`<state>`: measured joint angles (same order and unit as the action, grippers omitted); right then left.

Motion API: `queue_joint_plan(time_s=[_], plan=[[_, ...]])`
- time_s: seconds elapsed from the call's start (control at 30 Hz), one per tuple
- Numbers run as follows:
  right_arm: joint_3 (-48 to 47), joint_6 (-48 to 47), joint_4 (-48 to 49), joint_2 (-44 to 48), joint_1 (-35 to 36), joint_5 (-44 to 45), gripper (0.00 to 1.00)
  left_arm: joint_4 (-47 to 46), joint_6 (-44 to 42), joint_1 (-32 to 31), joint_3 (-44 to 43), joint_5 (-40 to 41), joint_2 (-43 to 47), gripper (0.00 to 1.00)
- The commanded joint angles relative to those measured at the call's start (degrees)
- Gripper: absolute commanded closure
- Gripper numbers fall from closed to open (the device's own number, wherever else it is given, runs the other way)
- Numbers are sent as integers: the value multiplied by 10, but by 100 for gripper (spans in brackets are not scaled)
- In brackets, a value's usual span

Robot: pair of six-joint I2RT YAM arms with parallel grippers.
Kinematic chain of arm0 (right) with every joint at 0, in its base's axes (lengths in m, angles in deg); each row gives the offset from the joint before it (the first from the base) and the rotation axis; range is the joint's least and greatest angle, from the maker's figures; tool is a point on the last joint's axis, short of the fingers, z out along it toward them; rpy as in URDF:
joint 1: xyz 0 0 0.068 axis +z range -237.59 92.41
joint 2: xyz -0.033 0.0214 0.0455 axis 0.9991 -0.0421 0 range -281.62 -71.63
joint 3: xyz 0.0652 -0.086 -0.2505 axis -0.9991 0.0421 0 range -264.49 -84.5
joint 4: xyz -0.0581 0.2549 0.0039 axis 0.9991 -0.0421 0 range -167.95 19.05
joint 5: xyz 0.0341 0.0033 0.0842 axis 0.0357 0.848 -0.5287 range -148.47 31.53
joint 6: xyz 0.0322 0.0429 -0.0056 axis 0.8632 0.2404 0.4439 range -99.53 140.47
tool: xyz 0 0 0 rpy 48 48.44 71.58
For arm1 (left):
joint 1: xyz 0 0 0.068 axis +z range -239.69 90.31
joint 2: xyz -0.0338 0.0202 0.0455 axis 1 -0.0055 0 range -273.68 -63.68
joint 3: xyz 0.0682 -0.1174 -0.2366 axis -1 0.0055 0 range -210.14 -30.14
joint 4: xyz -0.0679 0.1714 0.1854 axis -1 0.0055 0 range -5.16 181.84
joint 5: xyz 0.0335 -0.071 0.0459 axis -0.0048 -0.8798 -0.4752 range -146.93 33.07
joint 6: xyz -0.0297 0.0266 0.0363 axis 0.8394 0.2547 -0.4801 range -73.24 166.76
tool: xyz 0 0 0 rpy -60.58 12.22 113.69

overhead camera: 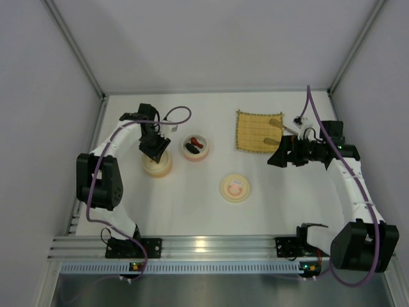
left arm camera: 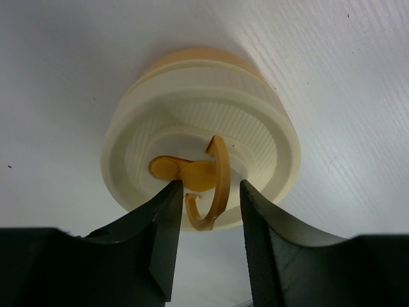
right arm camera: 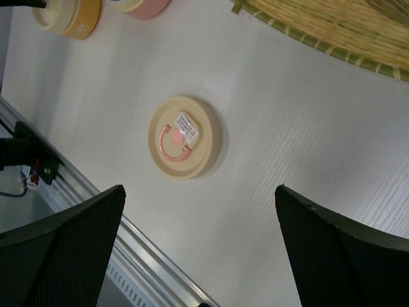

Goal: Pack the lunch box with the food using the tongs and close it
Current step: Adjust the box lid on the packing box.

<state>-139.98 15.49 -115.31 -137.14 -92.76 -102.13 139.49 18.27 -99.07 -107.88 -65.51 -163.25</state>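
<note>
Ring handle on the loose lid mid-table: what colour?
Pink ring handle on a cream lid; right wrist view shows it best.

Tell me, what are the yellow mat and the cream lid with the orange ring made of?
The mat looks like woven bamboo or straw: thin pale strips, bound edge. The lid seems matte moulded plastic, finely ribbed; its ring handle looks like glossy, slightly see-through plastic.

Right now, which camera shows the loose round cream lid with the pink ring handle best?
The right wrist view: the round cream lid lies flat on the white table, pink ring handle and small label clear. The top external view shows it small, mid-table. The left wrist view does not show it.
</note>
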Motion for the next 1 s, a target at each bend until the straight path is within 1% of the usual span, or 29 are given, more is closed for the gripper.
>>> queue_joint_plan(time_s=[0.0,0.13,0.37,0.6,0.8,0.97], plan=[[-4,-10,14,2,-8,-8,1,-1,-4,0,-36,-6,-8,53],[-3,-11,13,2,-8,-8,1,5,-2,1,-51,-6,-12,53],[-3,-10,14,2,-8,-9,1,-7,1,0,-47,-4,-19,52],[-2,-10,16,1,-8,-8,1,-27,5,-4,-47,-3,-46,46],[-1,-12,15,0,-8,-5,1,-46,0,-5,-20,-4,-61,43],[-1,-11,16,-5,-8,-5,1,-60,-8,-9,10,2,-67,43]])
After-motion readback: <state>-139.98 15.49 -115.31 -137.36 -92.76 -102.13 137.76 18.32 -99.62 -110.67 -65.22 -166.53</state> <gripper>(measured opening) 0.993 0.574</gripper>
